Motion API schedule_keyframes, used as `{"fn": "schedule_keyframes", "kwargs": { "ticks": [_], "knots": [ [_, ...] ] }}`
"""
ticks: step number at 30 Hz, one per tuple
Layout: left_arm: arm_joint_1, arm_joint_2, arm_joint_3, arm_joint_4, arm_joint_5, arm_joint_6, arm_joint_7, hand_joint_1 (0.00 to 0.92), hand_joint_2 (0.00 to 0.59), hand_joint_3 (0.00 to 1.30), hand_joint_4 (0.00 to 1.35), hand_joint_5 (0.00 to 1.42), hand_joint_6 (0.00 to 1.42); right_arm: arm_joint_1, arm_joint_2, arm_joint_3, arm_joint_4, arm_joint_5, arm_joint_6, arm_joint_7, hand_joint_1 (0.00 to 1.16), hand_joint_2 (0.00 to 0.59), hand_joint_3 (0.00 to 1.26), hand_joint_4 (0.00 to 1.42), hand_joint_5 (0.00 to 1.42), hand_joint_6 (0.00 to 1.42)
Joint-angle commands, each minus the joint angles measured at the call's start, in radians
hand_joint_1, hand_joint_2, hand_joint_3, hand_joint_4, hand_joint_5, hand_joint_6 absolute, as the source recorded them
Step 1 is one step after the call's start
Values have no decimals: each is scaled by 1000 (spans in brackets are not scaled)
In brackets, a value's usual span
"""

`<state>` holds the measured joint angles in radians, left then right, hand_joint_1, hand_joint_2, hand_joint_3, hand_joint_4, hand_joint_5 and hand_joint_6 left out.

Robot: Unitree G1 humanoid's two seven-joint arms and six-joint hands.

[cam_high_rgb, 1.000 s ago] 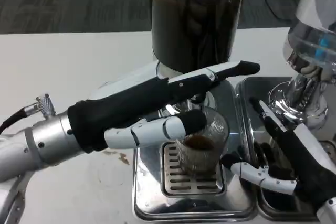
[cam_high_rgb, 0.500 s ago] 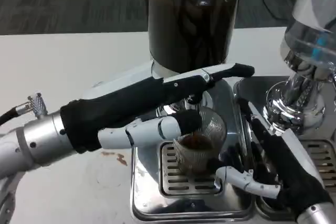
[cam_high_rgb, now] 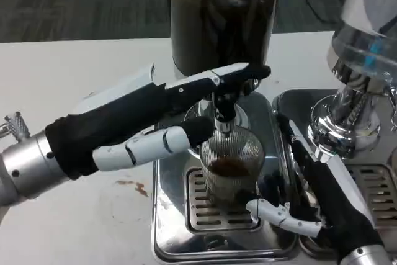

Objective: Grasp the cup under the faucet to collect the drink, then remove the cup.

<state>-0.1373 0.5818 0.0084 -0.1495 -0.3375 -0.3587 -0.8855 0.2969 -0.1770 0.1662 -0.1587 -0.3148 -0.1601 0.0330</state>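
A ribbed glass cup [cam_high_rgb: 232,166] stands on the drip grate [cam_high_rgb: 214,212] right under the faucet [cam_high_rgb: 224,113], with a little dark drink in its bottom. My left hand [cam_high_rgb: 155,116] reaches in from the left. Its upper fingers [cam_high_rgb: 245,74] lie stretched across the top of the faucet, and the thumb [cam_high_rgb: 177,139] points at the cup's rim from the left. My right hand [cam_high_rgb: 316,193] comes in from the lower right and is open beside the cup. Its thumb [cam_high_rgb: 273,211] lies against the cup's lower front, and the other fingers run up its right side.
The dark drink tank [cam_high_rgb: 223,17] rises behind the faucet. A steel drip tray [cam_high_rgb: 170,240] holds the grate. A second dispenser [cam_high_rgb: 366,48] with a chrome base and its own tray [cam_high_rgb: 378,181] stands at the right. A brown stain [cam_high_rgb: 133,187] marks the white table.
My right hand has moved left and is still open beside the cup. My left arm has drawn back to the left, fingers still over the faucet. The camera has shifted slightly.
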Motion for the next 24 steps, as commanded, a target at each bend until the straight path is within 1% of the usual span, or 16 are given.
{"fn": "schedule_keyframes", "kwargs": {
  "ticks": [1, 4, 6, 8, 10, 15, 17, 20, 22, 24],
  "knots": [
    [30, -5, 29, -5, 37, -21, 32, 0, 246, 95, 0, 0, 0, -2, -4, -2, 5, -3, -21, -10, 734, 123, 0, 0, 0, 28],
    [45, -16, 42, -12, 44, -35, 52, 0, 244, 96, 0, 0, 0, -5, -4, -3, 9, -2, -23, -9, 734, 123, 0, 0, 0, 33],
    [53, -34, 71, -10, 55, -60, 91, 0, 242, 94, 0, 0, 0, -6, -2, -4, 11, 0, -25, -10, 734, 123, 0, 0, 0, 36],
    [62, -52, 109, -2, 76, -90, 141, 0, 238, 70, 0, 0, 0, -10, -1, -4, 18, 4, -30, -9, 735, 123, 0, 0, 0, 49],
    [93, -70, 167, 18, 113, -123, 211, 0, 238, 63, 0, 0, 0, -12, 1, -2, 23, 5, -32, -8, 735, 123, 0, 0, 0, 67],
    [179, -108, 256, 46, 191, -186, 341, 0, 242, 47, 0, 0, 0, -16, 8, 9, 32, 11, -39, 0, 735, 123, 0, 0, 0, 71],
    [223, -123, 284, 55, 237, -193, 396, 0, 241, 46, 0, 0, 0, -19, 10, 12, 37, 17, -43, 4, 735, 123, 0, 0, 0, 74],
    [273, -137, 309, 59, 294, -190, 462, 0, 241, 46, 0, 0, 0, -17, 16, 18, 36, 21, -40, 2, 735, 123, 0, 0, 0, 107],
    [291, -138, 313, 61, 318, -193, 490, 0, 243, 45, 0, 0, 0, -21, 18, 23, 46, 33, -40, 11, 735, 123, 0, 0, 0, 112],
    [312, -153, 325, 93, 348, -249, 533, 0, 246, 72, 0, 0, 0, -20, 21, 29, 46, 40, -45, 11, 735, 123, 0, 0, 0, 113]
  ]
}}
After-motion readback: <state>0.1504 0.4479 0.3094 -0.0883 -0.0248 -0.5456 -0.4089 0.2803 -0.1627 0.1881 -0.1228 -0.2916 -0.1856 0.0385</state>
